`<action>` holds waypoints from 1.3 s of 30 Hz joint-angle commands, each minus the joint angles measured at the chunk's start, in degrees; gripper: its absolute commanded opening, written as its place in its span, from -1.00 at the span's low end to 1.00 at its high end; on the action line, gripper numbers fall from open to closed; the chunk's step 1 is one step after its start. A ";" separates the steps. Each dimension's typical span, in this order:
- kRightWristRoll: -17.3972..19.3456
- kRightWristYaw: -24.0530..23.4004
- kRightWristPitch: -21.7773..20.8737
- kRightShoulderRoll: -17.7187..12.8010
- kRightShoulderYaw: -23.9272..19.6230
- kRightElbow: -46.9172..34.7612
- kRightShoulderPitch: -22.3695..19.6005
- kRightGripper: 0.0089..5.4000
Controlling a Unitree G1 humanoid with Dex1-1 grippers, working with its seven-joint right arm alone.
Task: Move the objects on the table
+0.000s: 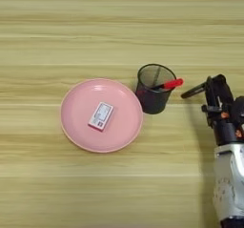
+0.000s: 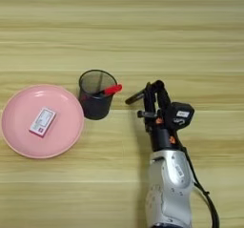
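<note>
A black marker with a red cap [image 1: 173, 84] [image 2: 113, 89] stands tilted inside a black mesh cup [image 1: 153, 98] [image 2: 95, 103]. Its cap pokes over the cup's right rim. My right gripper [image 1: 200, 87] [image 2: 143, 92] hovers just right of the cup on the wooden table [image 1: 119, 22]. It is open: one black finger [image 2: 135, 97] reaches left toward the cup, the other stands further back. Nothing is between them. A small gap separates the nearer finger from the red cap.
A pink round plate [image 1: 76, 122] [image 2: 16, 136] lies left of the cup, almost touching it, with a small white-and-red card [image 1: 101, 116] [image 2: 42, 121] on it. My silver forearm [image 2: 169, 189] comes up from the bottom edge.
</note>
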 commanded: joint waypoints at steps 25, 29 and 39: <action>-2.61 0.09 4.77 -1.06 1.67 0.20 5.58 -0.62; -3.42 -0.04 4.57 -1.00 2.00 2.94 5.00 -0.62; -5.37 -0.70 4.57 -1.16 2.32 7.11 3.97 -0.62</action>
